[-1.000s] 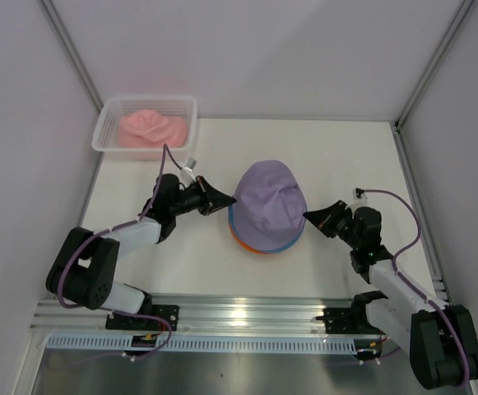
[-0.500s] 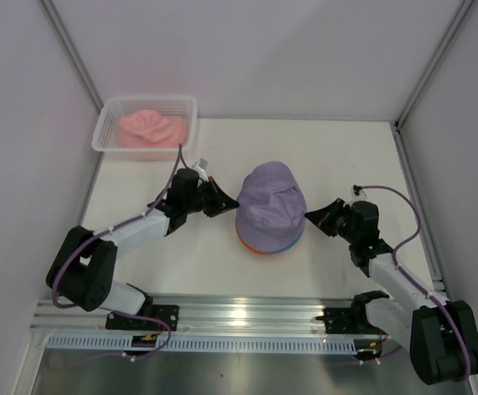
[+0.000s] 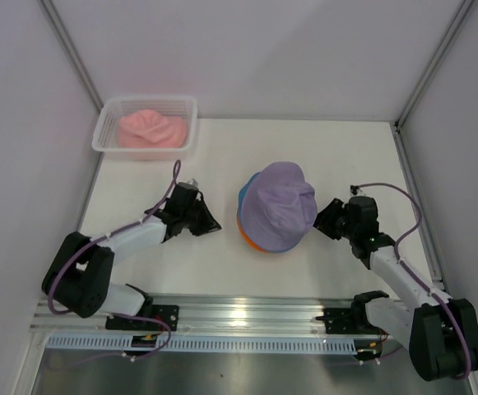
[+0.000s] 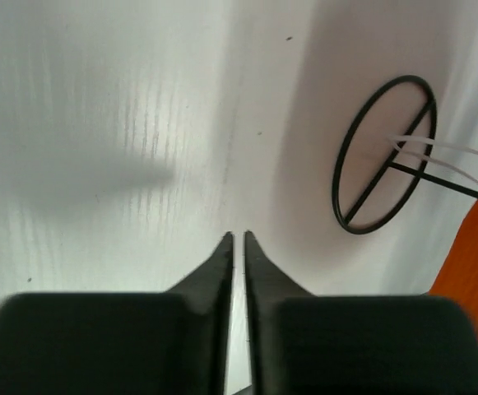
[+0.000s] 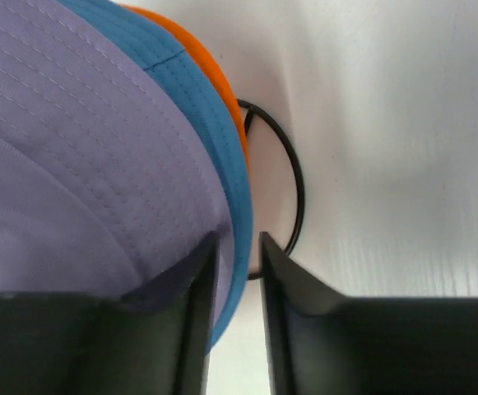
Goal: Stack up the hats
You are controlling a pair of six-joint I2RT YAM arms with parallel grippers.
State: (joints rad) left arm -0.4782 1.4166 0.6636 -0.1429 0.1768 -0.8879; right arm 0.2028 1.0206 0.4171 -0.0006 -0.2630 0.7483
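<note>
The lavender-purple hat (image 3: pixel 280 200) tops a stack over the blue hat (image 3: pixel 244 216) and the orange hat (image 3: pixel 257 245) at mid table. The pale pink hat (image 3: pixel 150 127) lies in the white basket (image 3: pixel 107 123) at the back left. My left gripper (image 3: pixel 211 225) is shut and empty, left of the stack and apart from it; it shows low over the table in the left wrist view (image 4: pixel 239 237). My right gripper (image 3: pixel 324 219) is at the stack's right edge. In the right wrist view it (image 5: pixel 239 239) is slightly open at the purple (image 5: pixel 82 164) and blue (image 5: pixel 222 156) brims.
A thin black wire stand holds the stack; its ring base shows in the left wrist view (image 4: pixel 345 156) and the right wrist view (image 5: pixel 298 193). White walls enclose the table on three sides. The metal rail (image 3: pixel 239 313) runs along the near edge.
My left gripper has pulled back from the stack's left edge, down and left, with its jaws shut. The stack has tipped. My right gripper has opened a little at the brim.
</note>
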